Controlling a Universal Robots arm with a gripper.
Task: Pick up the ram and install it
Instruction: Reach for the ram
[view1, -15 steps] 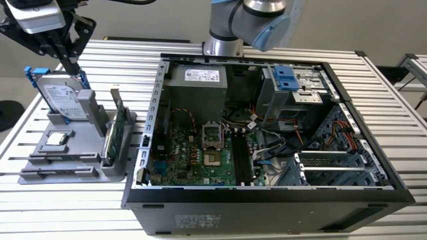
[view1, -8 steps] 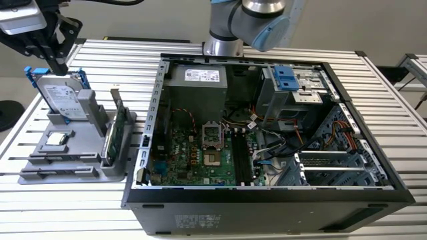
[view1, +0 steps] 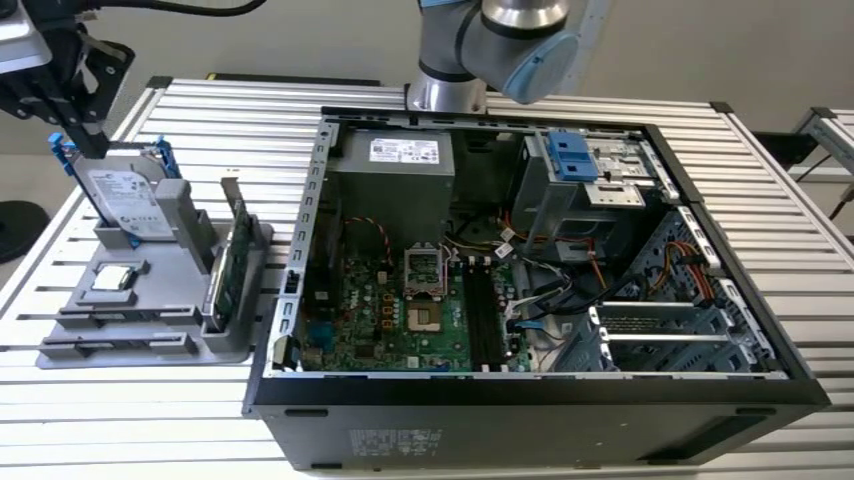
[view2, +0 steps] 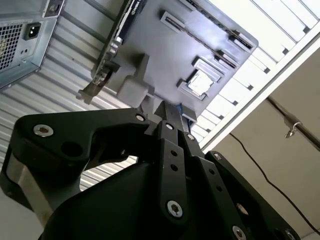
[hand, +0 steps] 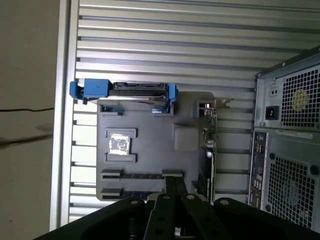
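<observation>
The slatted aluminium table (view1: 774, 200) carries an open computer case (view1: 534, 400) lying on its side, with the motherboard (view1: 387, 310) exposed. The arm (view1: 514, 35) rises from behind the case. On the exterior view's left, just beside the case, rests a grey holder (view1: 147, 265). A silver hard drive (view1: 127, 195) with blue end brackets stands upright at the holder's far end. A green card (view1: 230, 270) stands on edge along the side nearest the case. A processor chip (view1: 114, 278) lies flat in a recess near the holder's middle. Two long slots (hand: 137, 175) run across the holder's near end. The gripper (view1: 91, 145) hangs high above the holder's middle, on the near side of the hard drive, apart from it. In both wrist views its black fingers (hand: 167, 187) lie pressed together at the tips, and nothing is seen between them. The location of the ram cannot be told: the holder slots and the black memory sockets (view1: 483, 315) on the motherboard appear as dark strips, and their contents cannot be made out.
</observation>
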